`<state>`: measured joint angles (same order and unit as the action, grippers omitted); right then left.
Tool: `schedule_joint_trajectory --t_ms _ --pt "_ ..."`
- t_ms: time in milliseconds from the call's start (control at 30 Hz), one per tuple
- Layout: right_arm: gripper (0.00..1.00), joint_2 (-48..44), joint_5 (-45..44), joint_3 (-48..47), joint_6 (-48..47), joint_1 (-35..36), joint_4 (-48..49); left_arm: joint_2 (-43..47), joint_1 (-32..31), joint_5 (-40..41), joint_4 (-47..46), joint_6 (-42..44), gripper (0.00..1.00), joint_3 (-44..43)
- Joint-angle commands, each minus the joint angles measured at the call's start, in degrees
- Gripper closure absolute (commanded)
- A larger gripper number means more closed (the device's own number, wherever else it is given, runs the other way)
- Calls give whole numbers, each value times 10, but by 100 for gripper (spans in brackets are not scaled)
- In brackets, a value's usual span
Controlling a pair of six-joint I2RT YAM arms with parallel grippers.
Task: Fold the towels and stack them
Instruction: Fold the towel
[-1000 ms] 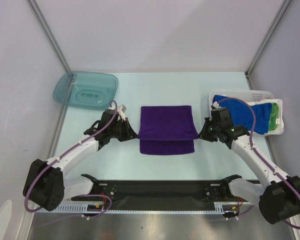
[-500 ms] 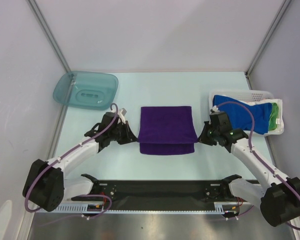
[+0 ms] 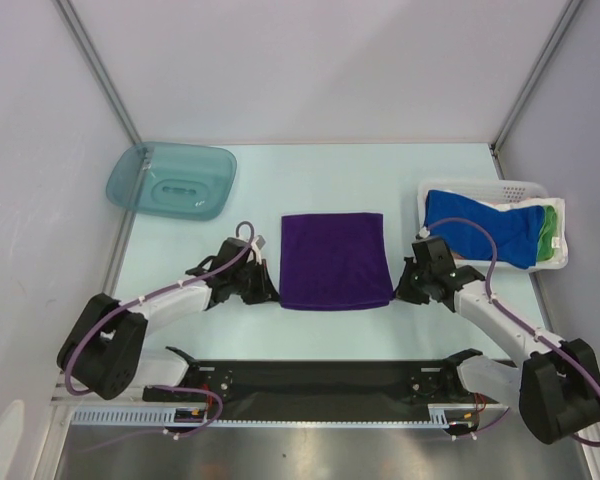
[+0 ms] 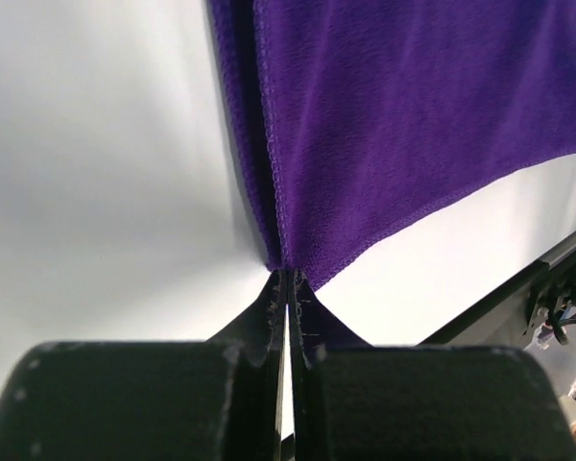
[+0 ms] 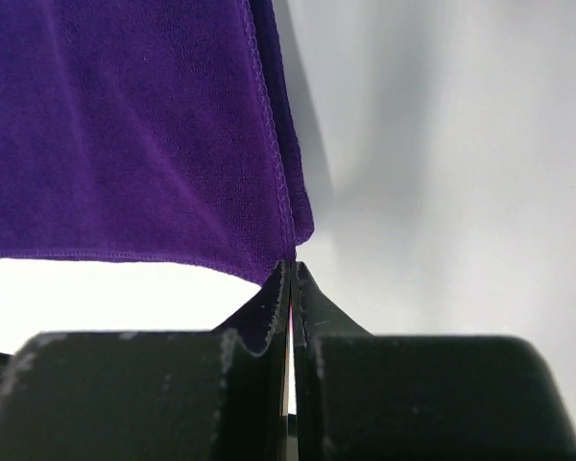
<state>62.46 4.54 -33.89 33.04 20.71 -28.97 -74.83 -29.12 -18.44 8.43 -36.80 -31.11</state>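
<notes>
The purple towel (image 3: 335, 260) is lying flat in the middle of the worktop (image 3: 310, 180), doubled over into a neat rectangle with its side edges running straight away from the arms. The left tool (image 3: 269, 290) is sitting low at the towel's near-left corner, its fingers pressed together and pinching the stitched hem there; the left wrist view is showing two layers of cloth meeting at the fingertips. The right tool (image 3: 400, 290) is doing the same at the near-right corner, its fingers closed tight on the hem where the layers are lining up. The towel's near edge is stretching straight between the two tools, just short of the black rail (image 3: 320, 378) at the arms' bases.

Bare worktop is lying open beyond the towel's far edge and on both sides of it. A teal tub (image 3: 172, 180) is resting at the far left, well apart from the towel. At the right edge a white basket (image 3: 480, 186) is holding a blue towel (image 3: 480, 228) and a green towel (image 3: 550, 230), near the right arm.
</notes>
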Motion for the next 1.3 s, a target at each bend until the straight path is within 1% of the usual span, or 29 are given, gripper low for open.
schedule_joint_trajectory --t_ms 0,100,133,400,600,633,700,733,767,833,867,900,967,1000,1033,1067,1100,1133,1167,1200,1233,1267 --pt "100 6 0 11 12 7 29 -13 -8 -13 -32 -8 97 11" --pt "100 12 -1 23 14 9 33 -18 -7 -16 -37 -7 94 13" --pt "100 12 -2 25 15 9 33 -18 -8 -17 -37 -6 91 14" --pt "98 16 -11 32 9 2 29 -30 -8 -12 -30 1 89 15" --pt "100 11 -15 37 4 -15 21 -44 -7 -5 -32 -2 89 11" --pt "100 9 -11 38 3 -21 23 -45 -7 -5 -29 1 87 10" --pt "93 6 -10 37 3 -22 22 -45 -7 -4 -25 5 79 4" --pt "89 5 -14 35 3 -22 21 -43 -8 -5 -18 9 72 1" --pt "78 6 -15 32 2 -22 20 -38 -7 -4 -14 12 69 -3" --pt "67 6 -16 16 -2 -23 16 -17 -7 14 10 21 63 -22" --pt "58 6 -17 7 -2 -22 16 -10 -7 23 23 25 60 -33" --pt "53 7 -22 -3 -3 -22 16 -4 -5 30 35 30 59 -60" --pt "47 15 -25 -43 -3 -23 18 4 -2 56 65 38 58 -91" --pt "46 21 -25 -57 -3 -23 28 2 0 65 73 38 57 -128" --pt "46 42 -31 -95 -4 -23 34 -3 6 75 77 38 57 -146" --pt "45 56 -37 -112 -5 -23 57 -22 12 89 77 39 57 -165" --pt "46 73 -43 -132 -8 -24 69 -37 16 102 76 38 56 -203" --pt "46 121 -45 -150 -14 -25 77 -58 23 109 70 37 58 -220" --pt "49 144 -59 -193 -18 -27 84 -78 35 114 65 38 59 -240" --pt "50 170 -63 -211 -21 -27 101 -116 38 135 63 40 60 -275" --pt "51 192 -67 -227 -26 -27 112 -133 39 153 56 49 60 -290" --pt "53 235 -67 -258 -31 -28 130 -151 44 155 45 54 60 -302"
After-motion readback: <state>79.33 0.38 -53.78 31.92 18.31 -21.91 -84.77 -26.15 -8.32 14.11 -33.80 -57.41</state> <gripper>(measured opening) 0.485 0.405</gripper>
